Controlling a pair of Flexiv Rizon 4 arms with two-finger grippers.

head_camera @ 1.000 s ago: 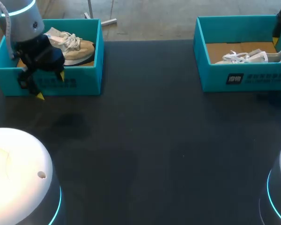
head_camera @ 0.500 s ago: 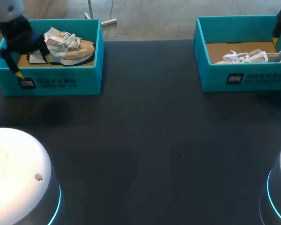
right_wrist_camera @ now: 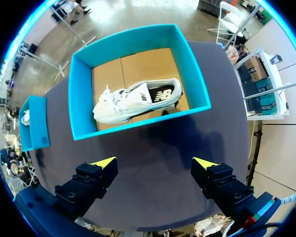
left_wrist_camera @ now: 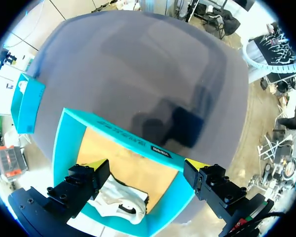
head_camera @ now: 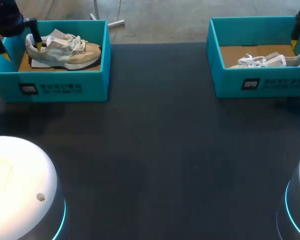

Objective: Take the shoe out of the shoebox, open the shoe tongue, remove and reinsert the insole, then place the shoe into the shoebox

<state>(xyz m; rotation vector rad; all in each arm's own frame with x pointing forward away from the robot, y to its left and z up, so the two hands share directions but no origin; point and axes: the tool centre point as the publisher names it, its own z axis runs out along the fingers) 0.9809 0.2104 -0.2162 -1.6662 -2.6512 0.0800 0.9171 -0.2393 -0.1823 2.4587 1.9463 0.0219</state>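
Note:
A beige and grey sneaker lies on its sole in the teal left shoebox. My left gripper hangs open above that box's left end, by the shoe's heel, holding nothing. In the left wrist view the left gripper spans the box wall, with the white heel under one finger. A white sneaker lies in the right shoebox. My right gripper is open above the table in front of that box. In the head view only one of its fingers shows.
The dark table spreads between the two boxes and toward me. The right shoebox with its white sneaker stands at the back right. My arms' white bases sit at the near corners.
My left arm has swung from in front of the left shoebox, back and to the left, to above the shoe's heel end. The right arm has not moved.

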